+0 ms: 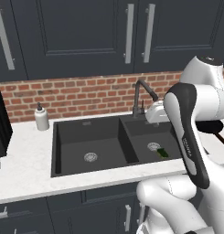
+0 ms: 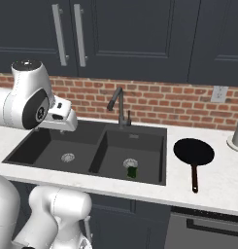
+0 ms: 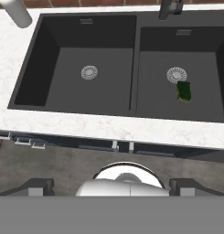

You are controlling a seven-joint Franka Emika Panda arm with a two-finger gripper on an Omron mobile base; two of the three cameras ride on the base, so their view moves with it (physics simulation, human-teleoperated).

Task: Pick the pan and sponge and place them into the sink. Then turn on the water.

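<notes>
Two dark finger tips of the pincer [image 3: 111, 185] stand at the bottom corners of the hand view, far apart from each other, so the pincer is wide open and holds nothing. Only the tops of the tips show; the rest is cut off by the lower edge. In the base views the hand is a white block above the sink, and its fingers are hard to make out there.

Below the pincer, the hand view looks down on the front edge of the white tabletop [image 3: 109, 130] and on the sink [image 3: 134, 64] with its two dark bowls. The sponge [image 3: 184, 91] lies on the floor of the right bowl, just beside the round drain [image 3: 176, 74] and perhaps touching its rim; I cannot tell for sure. It looks dark green, and its yellow side shows only as a thin border. In the left base view the arm covers part of this bowl, but the sponge [image 1: 162, 153] is in full view there.

The faucet [image 2: 118, 104] stands behind the right bowl, and its spout turns toward the left bowl.

The pan [image 2: 194, 151] sits on the tabletop to the right of the sink, well apart from the sponge, with its handle toward the front edge. A white soap bottle [image 1: 41, 117] stands left of the sink. At the far right a grey object [image 2: 237, 130] is cut off by the picture border.
</notes>
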